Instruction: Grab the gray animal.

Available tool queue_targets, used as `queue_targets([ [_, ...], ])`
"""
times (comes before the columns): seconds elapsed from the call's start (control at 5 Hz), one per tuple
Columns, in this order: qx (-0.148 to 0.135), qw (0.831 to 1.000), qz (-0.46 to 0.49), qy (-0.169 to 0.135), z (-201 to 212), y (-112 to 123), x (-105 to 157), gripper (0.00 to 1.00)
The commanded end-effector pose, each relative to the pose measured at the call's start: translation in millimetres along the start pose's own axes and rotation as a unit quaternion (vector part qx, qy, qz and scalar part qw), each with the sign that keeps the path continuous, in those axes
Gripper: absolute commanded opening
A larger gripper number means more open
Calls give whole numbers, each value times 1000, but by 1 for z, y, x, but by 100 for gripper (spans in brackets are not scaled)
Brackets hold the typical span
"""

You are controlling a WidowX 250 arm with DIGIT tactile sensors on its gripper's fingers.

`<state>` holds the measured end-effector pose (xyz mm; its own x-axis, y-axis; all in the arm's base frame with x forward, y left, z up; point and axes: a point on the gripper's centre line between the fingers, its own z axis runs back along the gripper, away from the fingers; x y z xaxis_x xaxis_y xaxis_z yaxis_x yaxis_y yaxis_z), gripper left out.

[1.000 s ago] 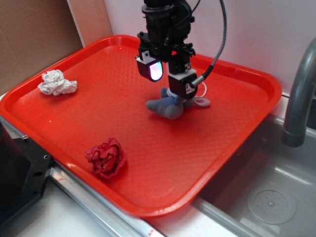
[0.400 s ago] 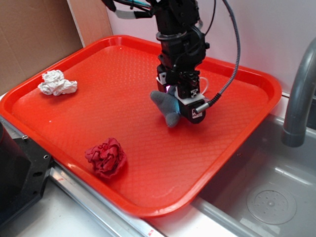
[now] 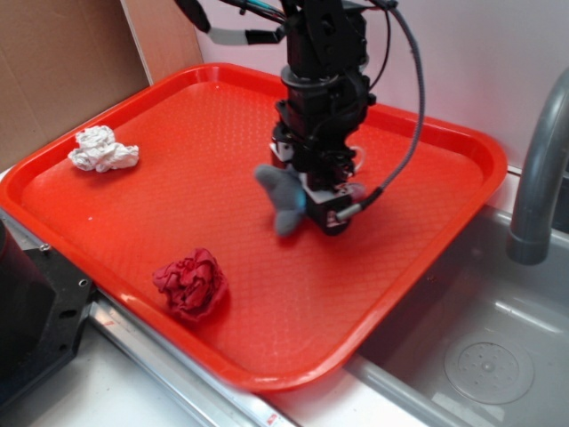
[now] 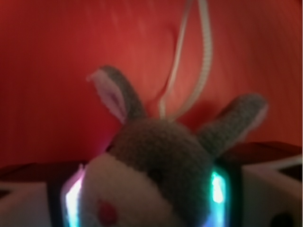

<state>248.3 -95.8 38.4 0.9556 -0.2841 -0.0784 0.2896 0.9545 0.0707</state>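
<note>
Tray [image 3: 133, 191] first: a big red plastic one with a pebbled floor and a raised rim, filling most of the bench, one corner hanging over a steel sink [image 3: 484, 351] on the right. A thick gray faucet pipe [image 3: 540, 169] bends up beside that sink. Brown cardboard [image 3: 62, 62] stands behind the tray's far left edge, and a dark block [image 3: 36, 311] sits at the near left.

Over the middle of the tray the black arm [image 3: 322, 53] comes straight down, cable looping off to its right. Its gripper [image 3: 318, 197] is clamped on the gray animal [image 3: 280, 194]. In the exterior view the toy's gray body pokes out to the left of the claw, a bit blurred, and seems to hang just above the tray floor, though I can't be sure it is clear of it. The wrist view shows the animal [image 4: 161, 161] squeezed between the two pads, which glow greenish-white on either side of its head; two ears stick up, the left one pale pink inside, and a thin white loop cord [image 4: 199, 56] trails away over the red surface.

Near the tray's front edge lies a red wrinkly cloth ball [image 3: 190, 283], well apart from the claw. A white crumpled wad [image 3: 102, 149] rests by the far left rim.
</note>
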Motion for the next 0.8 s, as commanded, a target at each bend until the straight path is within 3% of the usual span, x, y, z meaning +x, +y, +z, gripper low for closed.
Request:
queue_targets([
  [0.0, 4, 988, 149, -44, 105, 79, -53, 0],
  [0.2, 8, 964, 267, 6, 117, 121, -74, 0],
  [0.4, -31, 932, 360, -3, 125, 155, -93, 0],
  [0.6, -26, 938, 342, -48, 139, 158, -94, 0],
])
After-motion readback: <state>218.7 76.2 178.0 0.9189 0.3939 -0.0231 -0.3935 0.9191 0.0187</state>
